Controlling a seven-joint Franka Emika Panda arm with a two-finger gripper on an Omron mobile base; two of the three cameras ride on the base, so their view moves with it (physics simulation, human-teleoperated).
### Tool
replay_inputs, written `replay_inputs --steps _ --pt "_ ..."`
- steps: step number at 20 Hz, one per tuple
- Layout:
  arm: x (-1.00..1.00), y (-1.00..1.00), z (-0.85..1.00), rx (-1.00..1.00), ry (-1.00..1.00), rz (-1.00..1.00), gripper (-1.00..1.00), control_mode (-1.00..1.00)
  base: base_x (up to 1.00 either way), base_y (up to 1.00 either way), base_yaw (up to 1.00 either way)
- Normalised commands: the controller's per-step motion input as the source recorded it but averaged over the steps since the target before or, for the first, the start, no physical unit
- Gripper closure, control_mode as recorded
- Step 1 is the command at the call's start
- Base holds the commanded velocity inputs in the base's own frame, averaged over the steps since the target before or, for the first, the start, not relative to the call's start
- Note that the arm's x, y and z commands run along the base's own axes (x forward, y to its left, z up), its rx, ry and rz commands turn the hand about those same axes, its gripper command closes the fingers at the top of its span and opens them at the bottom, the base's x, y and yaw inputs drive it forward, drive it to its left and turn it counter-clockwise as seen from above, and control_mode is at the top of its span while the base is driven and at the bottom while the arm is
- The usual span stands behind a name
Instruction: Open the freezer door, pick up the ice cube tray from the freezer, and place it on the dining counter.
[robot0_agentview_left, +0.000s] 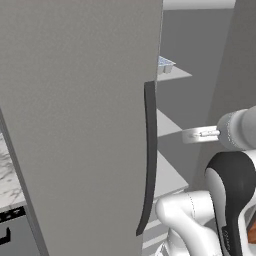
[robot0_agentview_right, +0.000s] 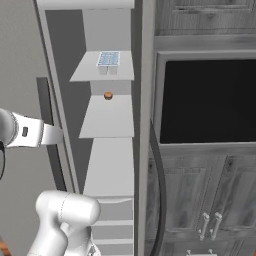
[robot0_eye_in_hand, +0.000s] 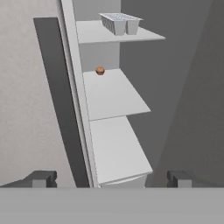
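The tall matte grey freezer door (robot0_agentview_left: 80, 125) with its long, dark, slightly curved vertical bar handle (robot0_agentview_left: 149, 155) stands swung open, exposing the grey interior of the freezer. Inside, pale grey shelves are stacked one above another. The small pale blue ice cube tray (robot0_agentview_right: 108, 61) with a whitish rim and two rows of square cells rests on the top shelf (robot0_agentview_right: 87, 75), around the middle of that shelf's depth; in the hand view the tray (robot0_eye_in_hand: 120, 22) sits near the shelf's right part. On the second shelf (robot0_eye_in_hand: 113, 94), a small round orange-brown object (robot0_eye_in_hand: 99, 70) lies at the back edge, against the rear wall. The third shelf (robot0_eye_in_hand: 116, 148) is below it.

The gripper (robot0_eye_in_hand: 111, 178) faces into the freezer with its two dark fingertips (robot0_eye_in_hand: 42, 178) spread wide apart, holding nothing; the door's edge and the front edge of the third shelf lie between them. The tray is well apart from the gripper, two shelves higher.

To the right of the freezer stands grey wood cabinetry (robot0_agentview_right: 200, 195) with a dark rectangular recess (robot0_agentview_right: 207, 100).
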Motion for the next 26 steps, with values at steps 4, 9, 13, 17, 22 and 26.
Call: replay_inputs --steps 4,9,13,17,22,26 --pt "0.0 0.0 0.0 0.0 0.0 0.0 -1.0 1.0 0.0 0.0 0.0" --pt "-0.02 -0.02 0.0 0.01 0.0 0.0 -1.0 -1.0 0.0 0.0 0.0" --pt "0.0 -0.31 0.02 0.13 0.0 -0.03 -1.0 -1.0 0.0 0.0 0.0" --pt "0.0 -0.29 0.15 0.18 0.0 -0.13 -1.0 -1.0 0.0 0.0 0.0" --pt "0.0 -0.18 0.06 0.18 0.0 -0.17 -1.0 -1.0 0.0 0.0 0.0" --pt "0.0 -0.08 0.03 0.18 0.0 -0.2 -1.0 -1.0 0.0 0.0 0.0"
